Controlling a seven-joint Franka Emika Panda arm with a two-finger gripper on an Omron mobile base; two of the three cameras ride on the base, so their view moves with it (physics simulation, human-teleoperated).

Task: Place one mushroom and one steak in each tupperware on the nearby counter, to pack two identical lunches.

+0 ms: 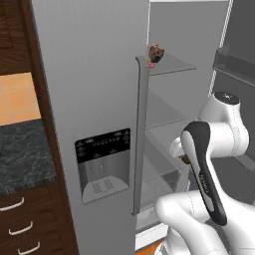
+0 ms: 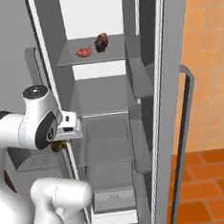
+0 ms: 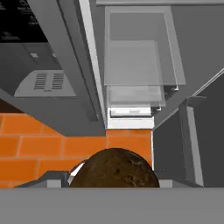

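The gripper [image 3: 114, 183] is sitting at the bottom centre of the hand view with a brown mushroom [image 3: 114, 168] bulging up right at it, apparently pinched, though the fingertips themselves are hidden behind the cap and the hold cannot be confirmed outright. In the right base view a small brown lump [image 2: 58, 146] is showing just under the wrist, left of centre, and in the left base view a similar brown speck [image 1: 185, 159] is peeking out beside the dark forearm, which fits a mushroom being carried.

Beyond the hand, the camera is looking down past the open fridge [image 3: 140, 65] and its clear lower drawers onto orange floor tiles [image 3: 39, 144], so the arm is hanging outside the compartment rather than reaching in.

Higher up, on the upper shelf [image 2: 95, 57] in the upper middle of the right base view, a second mushroom [image 2: 101, 42] is sitting just beside the steak [image 2: 84, 52], both waiting where they were stored.

The bench [image 1: 22, 154] is lying at the left edge of the left base view, well apart from the arm. The carried mushroom probably needs taking there, judging by the task.
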